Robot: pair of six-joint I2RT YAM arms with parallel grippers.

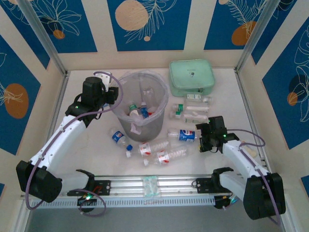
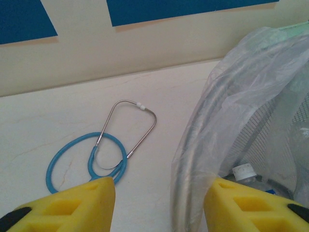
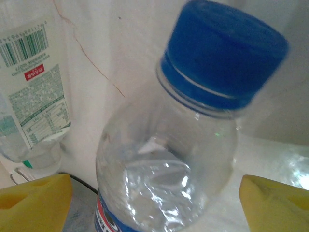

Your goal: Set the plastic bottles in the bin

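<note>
Top external: bin (image 1: 150, 126) holds bottles (image 1: 135, 110); left gripper (image 2: 159, 198) part-open, empty; right gripper (image 3: 154, 203) wide around blue-capped bottle (image 3: 169, 145), ungripped.

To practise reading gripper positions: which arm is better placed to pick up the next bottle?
Right. The right gripper, open, straddles the blue-capped bottle on the table. The left gripper sits open and empty at the bin rim.

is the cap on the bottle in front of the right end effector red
No, the bottle framed by the right end effector has a blue cap.
</note>
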